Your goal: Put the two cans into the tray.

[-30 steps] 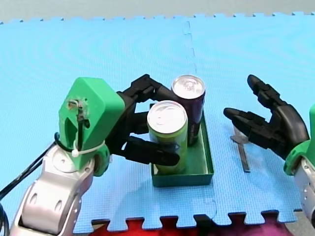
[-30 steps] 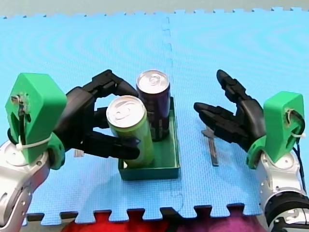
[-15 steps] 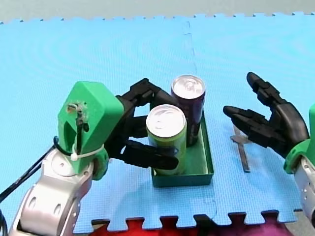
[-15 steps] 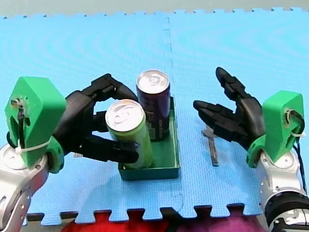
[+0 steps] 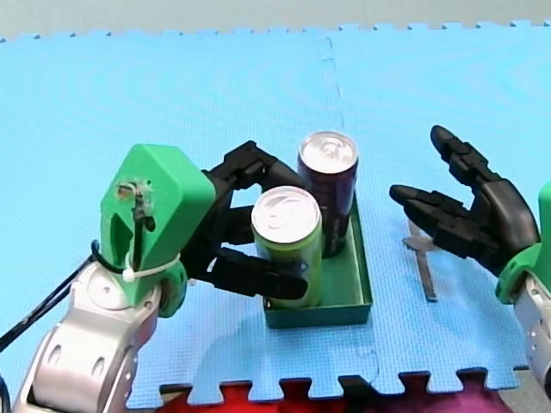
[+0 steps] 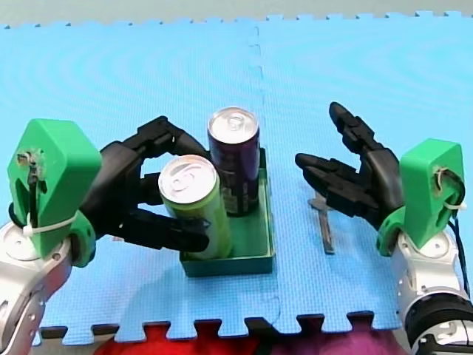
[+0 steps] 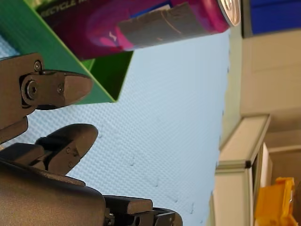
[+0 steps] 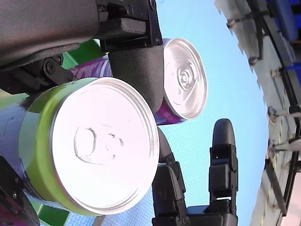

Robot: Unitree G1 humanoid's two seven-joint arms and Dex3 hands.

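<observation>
While the left robot hand (image 6: 133, 196) is closed around the green can (image 5: 288, 249), with one finger across the can's front and the others curled behind it, the can stands upright in the near end of the green tray (image 5: 320, 315). A purple can (image 5: 331, 194) stands upright in the tray's far end, just behind the green one. The tray sits close to the near edge of the blue foam mat (image 5: 172, 95). Right of the tray, the right robot hand (image 5: 469, 219) holds nothing, above a grey metal strip (image 5: 426, 275) lying on the mat.

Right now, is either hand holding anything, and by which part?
The left hand grips the green can by its side wall. The right hand, beside the tray, holds nothing.
</observation>
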